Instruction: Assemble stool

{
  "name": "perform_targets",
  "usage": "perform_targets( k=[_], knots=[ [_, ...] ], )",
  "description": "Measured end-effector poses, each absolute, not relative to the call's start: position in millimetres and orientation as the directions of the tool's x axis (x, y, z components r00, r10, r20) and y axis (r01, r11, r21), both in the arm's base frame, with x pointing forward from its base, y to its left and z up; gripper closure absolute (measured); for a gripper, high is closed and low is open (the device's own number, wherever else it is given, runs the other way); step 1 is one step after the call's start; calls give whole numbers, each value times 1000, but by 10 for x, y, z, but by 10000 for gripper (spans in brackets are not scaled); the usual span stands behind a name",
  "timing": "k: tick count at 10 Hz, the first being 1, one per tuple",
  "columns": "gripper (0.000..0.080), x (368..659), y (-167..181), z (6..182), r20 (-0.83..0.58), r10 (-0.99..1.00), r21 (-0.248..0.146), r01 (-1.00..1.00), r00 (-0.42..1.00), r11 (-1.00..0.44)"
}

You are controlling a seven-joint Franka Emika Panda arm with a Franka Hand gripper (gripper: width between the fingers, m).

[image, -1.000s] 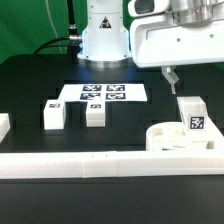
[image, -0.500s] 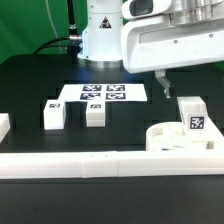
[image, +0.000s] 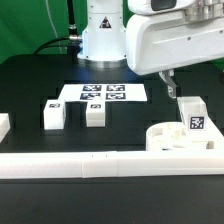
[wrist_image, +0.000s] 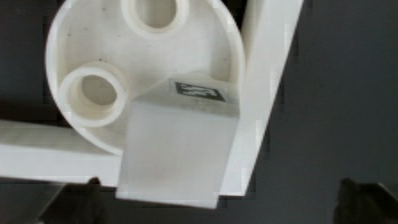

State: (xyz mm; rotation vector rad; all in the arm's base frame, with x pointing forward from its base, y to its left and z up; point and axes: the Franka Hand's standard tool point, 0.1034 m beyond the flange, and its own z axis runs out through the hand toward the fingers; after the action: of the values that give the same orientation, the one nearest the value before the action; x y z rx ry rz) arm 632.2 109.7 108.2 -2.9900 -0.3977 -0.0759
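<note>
Exterior view: The white seat (image: 165, 136) lies on the black worktop (image: 30, 85), touching the rail (image: 90, 165). One tagged leg (image: 192, 117) lies on its side at the seat, on it or hard against it; which, cannot be told. Two more legs (image: 54, 114) (image: 95, 112) stand well apart from the seat, toward the exterior view's left. The hand (image: 170, 85) hovers above the seat, jaws apart, holding nothing.

Wrist view: The seat is a thick round disc with round holes (wrist_image: 93, 88). The blocky leg's flat faces rise in front of it. The parts look like stiff, light, smooth plastic and are probably slippery. The leg is best pinched across two opposite flat faces.
</note>
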Motion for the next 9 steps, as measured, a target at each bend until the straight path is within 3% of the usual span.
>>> perform_targets(
  k=[3,5,9],
  knots=[
    [151,6327,1067,1080,88,441,-98,449,893,-888],
    [151,6336,1012,1042,99,644,-72,651,759,-756],
    [151,6308,1103,957,94,844,-40,849,529,-527]
  ],
)
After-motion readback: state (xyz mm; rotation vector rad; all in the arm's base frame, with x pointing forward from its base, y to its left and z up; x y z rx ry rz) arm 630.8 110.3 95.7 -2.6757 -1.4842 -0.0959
